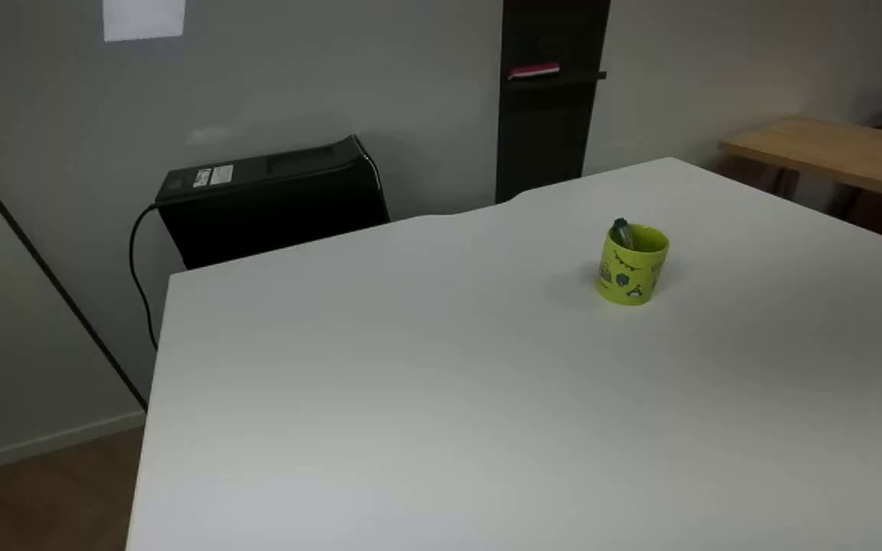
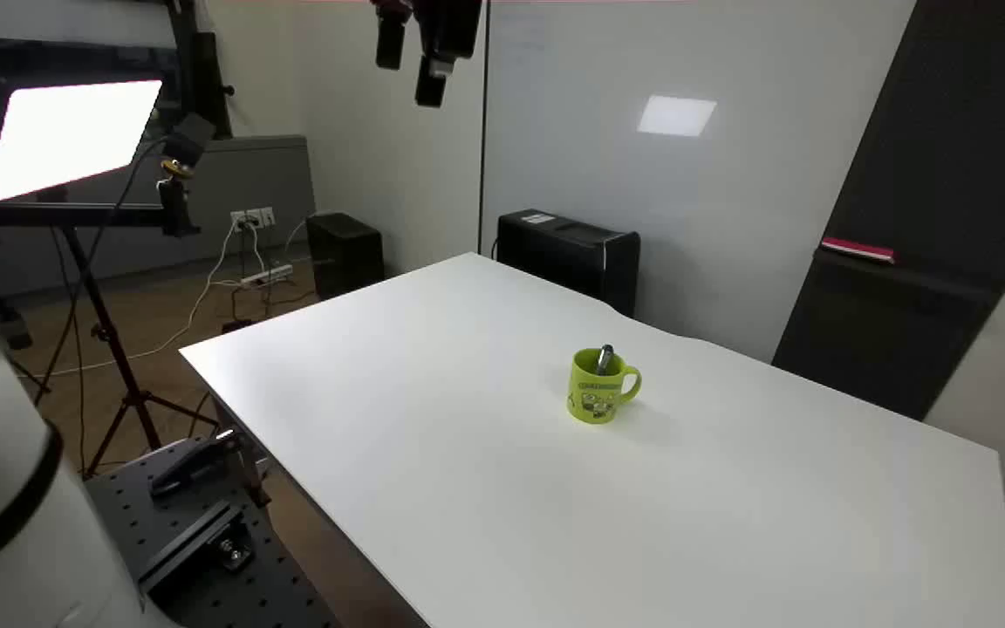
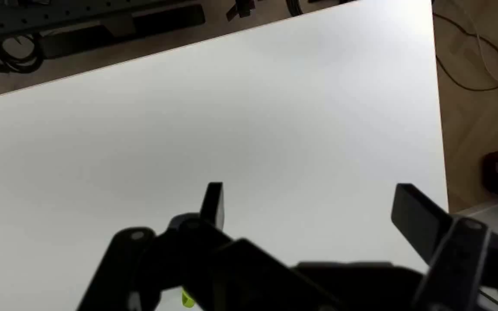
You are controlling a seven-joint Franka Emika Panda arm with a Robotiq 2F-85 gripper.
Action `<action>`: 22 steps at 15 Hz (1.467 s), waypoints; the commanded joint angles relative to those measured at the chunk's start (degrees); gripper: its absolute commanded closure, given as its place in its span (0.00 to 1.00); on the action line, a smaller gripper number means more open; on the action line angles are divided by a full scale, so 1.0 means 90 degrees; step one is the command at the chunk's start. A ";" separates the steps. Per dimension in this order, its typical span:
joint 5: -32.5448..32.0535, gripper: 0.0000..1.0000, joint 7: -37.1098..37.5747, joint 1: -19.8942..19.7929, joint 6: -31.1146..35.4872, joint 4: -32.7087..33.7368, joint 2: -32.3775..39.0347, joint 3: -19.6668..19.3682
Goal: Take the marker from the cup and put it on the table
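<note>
The yellow-green cup (image 1: 644, 268) stands upright on the white table (image 1: 410, 383), and it also shows in an exterior view with its handle (image 2: 591, 401). The thin dark greenish marker (image 1: 624, 233) leans inside the cup with its upper end above the rim; it also shows in an exterior view (image 2: 605, 358). Its lower part is hidden in the cup. My gripper (image 2: 410, 78) is high above the table, apart from the cup. In the wrist view the gripper (image 3: 309, 186) is wide open and empty. There, only a sliver of the cup (image 3: 187, 299) shows behind the gripper's linkage; the marker is hidden.
A black box-shaped device (image 1: 272, 199) stands beyond the table's back edge, by the wall. A light wooden table (image 1: 839, 157) is off to the side. A bright lamp panel (image 2: 75, 139) on a tripod and a dark perforated base plate (image 2: 206, 541) stand beside the white table.
</note>
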 commanded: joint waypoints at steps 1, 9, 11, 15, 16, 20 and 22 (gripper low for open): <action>0.0044 0.00 -0.0051 -0.0109 -0.0019 0.0023 0.0008 0.0078; 0.0044 0.00 -0.0056 -0.0109 -0.0001 0.0025 -0.0004 0.0077; 0.0044 0.00 -0.0057 -0.0109 -0.0001 0.0025 -0.0004 0.0077; 0.0089 0.00 -0.0664 -0.0068 -0.0185 0.0093 0.0842 -0.0151; 0.0072 0.00 -0.0809 -0.0081 -0.0130 0.0117 0.1072 -0.0187; -0.0237 0.00 -0.1129 -0.0223 0.0277 0.0500 0.2304 -0.0204; -0.0467 0.00 -0.1165 -0.0286 0.0666 0.0809 0.2920 -0.0187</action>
